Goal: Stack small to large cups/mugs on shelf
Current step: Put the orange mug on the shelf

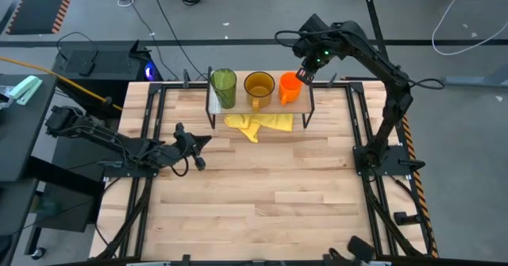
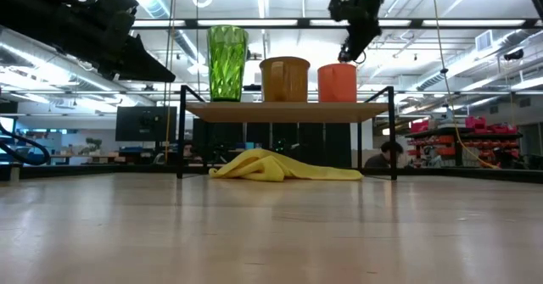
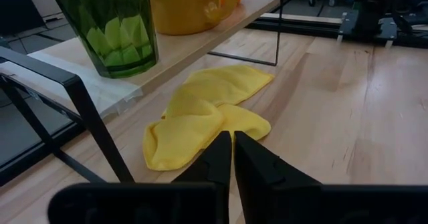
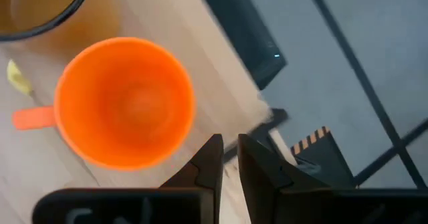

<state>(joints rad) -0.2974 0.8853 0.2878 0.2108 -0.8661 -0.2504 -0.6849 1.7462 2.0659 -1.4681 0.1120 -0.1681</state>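
Observation:
Three vessels stand upright in a row on the shelf's wooden board (image 2: 288, 110): the green tumbler (image 1: 223, 87) (image 2: 227, 62) on the left, the amber mug (image 1: 259, 86) (image 2: 284, 79) in the middle, and the small orange mug (image 1: 289, 89) (image 4: 124, 103) on the right. My right gripper (image 1: 304, 77) (image 4: 229, 160) hovers slightly open just above and beyond the orange mug's far-right rim, touching nothing. My left gripper (image 1: 203, 144) (image 3: 233, 150) is shut and waits low over the table, in front of the shelf's left end.
A crumpled yellow cloth (image 1: 258, 125) (image 3: 200, 117) lies on the table under and in front of the shelf. The shelf's thin black legs (image 2: 181, 136) stand at its corners. Bare tabletop (image 1: 270, 202) stretches toward the near edge.

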